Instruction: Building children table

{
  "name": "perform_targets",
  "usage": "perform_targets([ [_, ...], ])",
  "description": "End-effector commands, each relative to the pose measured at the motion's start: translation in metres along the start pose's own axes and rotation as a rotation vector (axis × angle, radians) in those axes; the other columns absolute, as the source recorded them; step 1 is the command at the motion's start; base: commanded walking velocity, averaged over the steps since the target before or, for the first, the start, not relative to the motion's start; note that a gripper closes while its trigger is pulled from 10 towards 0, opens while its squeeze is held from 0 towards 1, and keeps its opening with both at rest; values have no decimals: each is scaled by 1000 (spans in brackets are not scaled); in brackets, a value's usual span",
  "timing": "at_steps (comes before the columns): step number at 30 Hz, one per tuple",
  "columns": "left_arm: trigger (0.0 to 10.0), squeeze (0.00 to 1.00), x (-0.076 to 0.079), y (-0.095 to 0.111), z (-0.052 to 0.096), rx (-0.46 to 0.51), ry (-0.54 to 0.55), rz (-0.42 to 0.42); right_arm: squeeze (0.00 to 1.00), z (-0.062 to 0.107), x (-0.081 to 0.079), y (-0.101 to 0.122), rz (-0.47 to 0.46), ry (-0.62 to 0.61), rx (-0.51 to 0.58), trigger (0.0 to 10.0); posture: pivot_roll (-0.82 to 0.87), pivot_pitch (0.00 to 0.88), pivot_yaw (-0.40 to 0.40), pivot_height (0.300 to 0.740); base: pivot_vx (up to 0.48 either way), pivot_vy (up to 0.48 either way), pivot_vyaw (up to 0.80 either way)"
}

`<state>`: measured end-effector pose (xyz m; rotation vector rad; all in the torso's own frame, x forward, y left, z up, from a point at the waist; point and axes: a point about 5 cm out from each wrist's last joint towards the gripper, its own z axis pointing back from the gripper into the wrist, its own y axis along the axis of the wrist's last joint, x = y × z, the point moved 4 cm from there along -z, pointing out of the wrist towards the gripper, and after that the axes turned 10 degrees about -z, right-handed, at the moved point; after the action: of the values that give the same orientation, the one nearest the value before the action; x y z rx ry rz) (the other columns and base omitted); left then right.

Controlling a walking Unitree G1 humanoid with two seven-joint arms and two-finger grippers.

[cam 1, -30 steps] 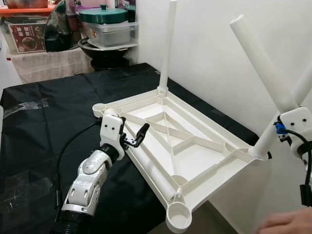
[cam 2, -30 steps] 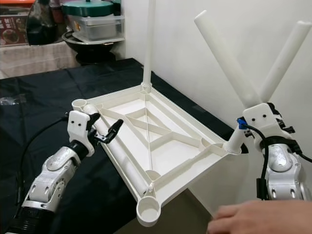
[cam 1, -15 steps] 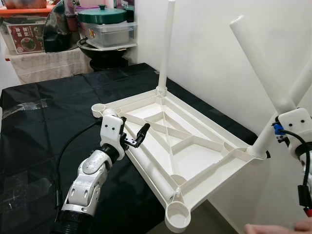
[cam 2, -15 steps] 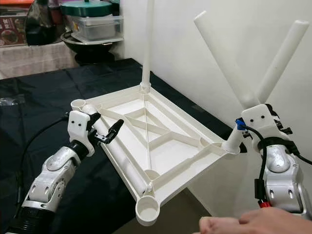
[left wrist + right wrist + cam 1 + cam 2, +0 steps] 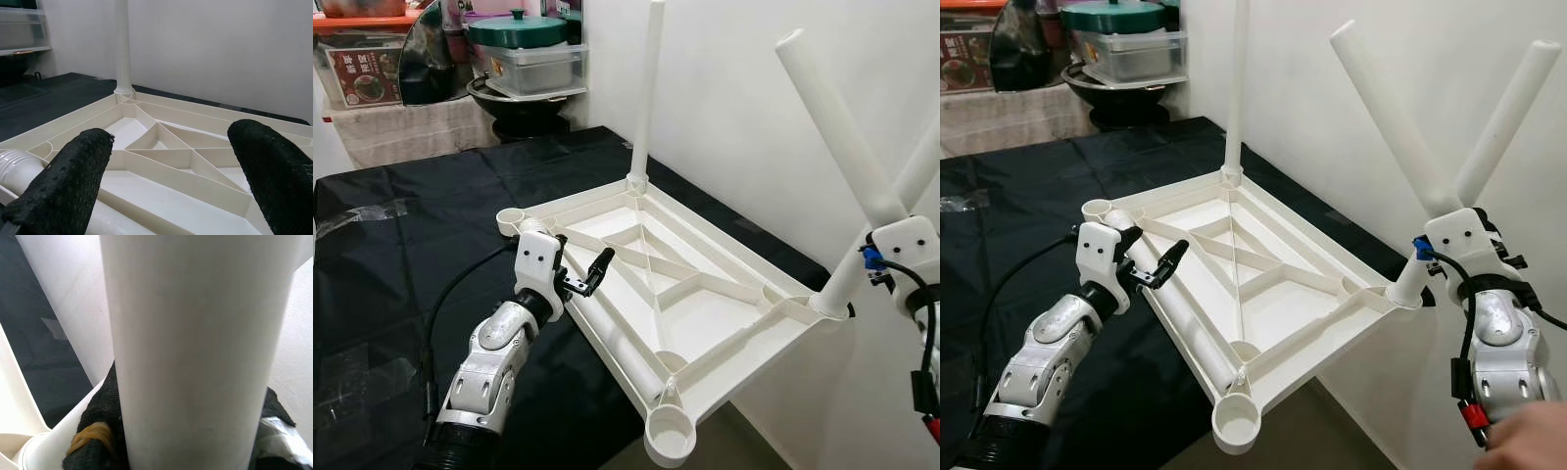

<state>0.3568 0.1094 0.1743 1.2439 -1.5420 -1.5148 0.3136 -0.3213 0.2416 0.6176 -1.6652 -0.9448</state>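
Note:
A white plastic table top (image 5: 705,323) lies upside down on the black-covered table (image 5: 411,245), its near-right part hanging past the edge. One white leg (image 5: 646,98) stands upright in the far corner socket. My right gripper (image 5: 1423,277) is shut on a tilted leg (image 5: 1513,113) just above the right corner socket (image 5: 1402,297). A second leg (image 5: 1391,117) slants up-right from behind that wrist, its lower end in that socket. My left gripper (image 5: 582,277) is open over a loose leg (image 5: 607,328) lying along the top's left rim. The near corner socket (image 5: 671,436) is empty.
A white wall (image 5: 754,147) runs close along the right. Pots and plastic boxes (image 5: 524,59) are stacked at the back. A person's hand (image 5: 1528,441) shows at the bottom right, beside my right arm. Floor (image 5: 729,446) lies below the overhanging corner.
The person's hand has drawn back toward the bottom right corner. Both arms and the table top have barely moved.

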Motion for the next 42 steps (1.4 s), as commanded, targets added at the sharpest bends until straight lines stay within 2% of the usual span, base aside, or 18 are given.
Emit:
perform_targets([
  [1, 10000, 0, -2, -6, 1, -22, 6, -6, 0, -2, -3, 0, -9, 1, 5, 10000, -19, 0, -73, 740, 0, 0, 0],
  [29, 10000, 0, -1, -7, 1, -24, 1, -11, 0, -3, -4, 1, -20, 1, 8, 10000, -21, 0, -73, 740, 0, 0, 0],
  [42, 10000, 0, -1, -10, 1, -24, -1, -15, 0, -6, -11, 1, -28, 12, 19, 10000, -17, 0, -76, 740, 0, 0, 0],
])
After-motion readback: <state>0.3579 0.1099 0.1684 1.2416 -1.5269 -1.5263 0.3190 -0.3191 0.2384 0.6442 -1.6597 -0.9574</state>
